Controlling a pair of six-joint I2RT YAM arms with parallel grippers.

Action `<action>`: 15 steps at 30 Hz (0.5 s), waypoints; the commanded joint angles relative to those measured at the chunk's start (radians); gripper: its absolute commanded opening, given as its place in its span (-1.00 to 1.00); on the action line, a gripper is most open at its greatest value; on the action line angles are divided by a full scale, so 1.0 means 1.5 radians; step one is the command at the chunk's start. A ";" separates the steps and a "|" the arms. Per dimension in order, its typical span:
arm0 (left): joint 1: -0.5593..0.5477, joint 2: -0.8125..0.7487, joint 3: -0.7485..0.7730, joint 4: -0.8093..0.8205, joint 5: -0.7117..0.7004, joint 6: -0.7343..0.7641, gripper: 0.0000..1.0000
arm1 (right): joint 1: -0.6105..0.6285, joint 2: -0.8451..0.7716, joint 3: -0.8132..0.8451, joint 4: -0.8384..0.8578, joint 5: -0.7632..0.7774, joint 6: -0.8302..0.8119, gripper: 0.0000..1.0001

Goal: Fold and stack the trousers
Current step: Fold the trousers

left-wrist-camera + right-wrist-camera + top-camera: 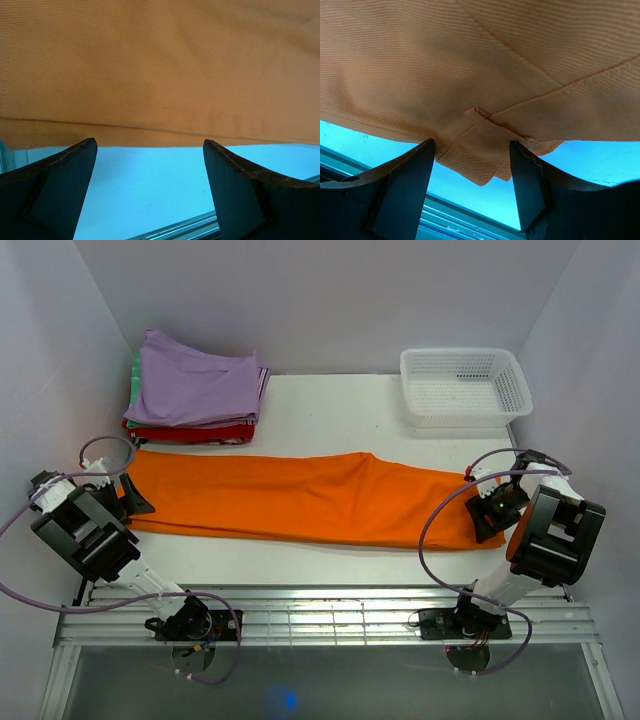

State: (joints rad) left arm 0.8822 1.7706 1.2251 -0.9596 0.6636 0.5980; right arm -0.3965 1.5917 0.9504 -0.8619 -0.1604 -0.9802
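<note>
The bright orange trousers (310, 498) lie flat across the white table, folded lengthwise, reaching from the left arm to the right arm. My left gripper (137, 502) is at their left end, open and empty. In the left wrist view (150, 145) the trousers' edge (160, 65) lies just beyond the fingertips. My right gripper (488, 512) is at their right end, open. In the right wrist view (471, 146) a corner of the trousers (480, 155) with a stitched seam hangs between the two spread fingers, not pinched.
A stack of folded garments stands at the back left, lilac-purple (195, 390) on top, red (190, 433) at the bottom, a green edge at its left. A white mesh basket (465, 385) stands at the back right. A metal rail (320, 610) runs along the near edge.
</note>
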 commanded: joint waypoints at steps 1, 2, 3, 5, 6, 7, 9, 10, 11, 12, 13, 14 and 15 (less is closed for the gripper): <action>0.001 -0.045 -0.015 0.076 0.027 -0.025 0.96 | -0.012 0.008 0.001 0.045 0.020 0.003 0.34; 0.001 -0.046 -0.020 0.081 0.017 -0.027 0.96 | -0.013 0.006 0.002 0.044 0.018 0.005 0.34; 0.001 -0.049 -0.030 0.086 0.012 -0.028 0.96 | -0.012 0.004 0.003 0.042 0.016 0.008 0.34; 0.002 -0.053 -0.039 0.108 0.001 -0.034 0.96 | -0.012 -0.004 0.014 0.028 0.008 0.008 0.34; 0.002 -0.051 -0.046 0.123 -0.006 -0.041 0.96 | -0.013 -0.007 0.019 0.020 0.005 0.006 0.34; 0.002 -0.048 -0.047 0.130 -0.009 -0.045 0.96 | -0.014 -0.015 0.030 0.013 -0.002 0.003 0.36; 0.002 -0.038 -0.048 0.146 -0.025 -0.063 0.96 | -0.018 -0.024 0.044 -0.012 -0.010 -0.012 0.38; 0.002 -0.023 -0.050 0.150 -0.029 -0.067 0.96 | -0.020 -0.034 0.061 -0.019 -0.008 -0.019 0.40; 0.002 -0.018 -0.052 0.153 -0.035 -0.071 0.96 | -0.022 -0.039 0.069 -0.029 -0.006 -0.027 0.41; 0.002 -0.015 -0.055 0.161 -0.042 -0.074 0.96 | -0.028 -0.045 0.076 -0.048 -0.002 -0.045 0.42; 0.002 -0.013 -0.064 0.166 -0.055 -0.077 0.96 | -0.032 -0.055 0.083 -0.057 0.008 -0.052 0.42; 0.002 -0.015 -0.069 0.171 -0.059 -0.078 0.96 | -0.036 -0.061 0.097 -0.066 0.011 -0.062 0.42; 0.002 -0.016 -0.074 0.177 -0.062 -0.078 0.96 | -0.047 -0.067 0.102 -0.079 0.013 -0.074 0.43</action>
State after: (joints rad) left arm 0.8818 1.7630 1.1393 -0.7479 0.5995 0.5003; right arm -0.4389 1.5486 1.0389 -0.9131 -0.1551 -1.0168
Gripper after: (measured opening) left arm 0.978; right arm 0.712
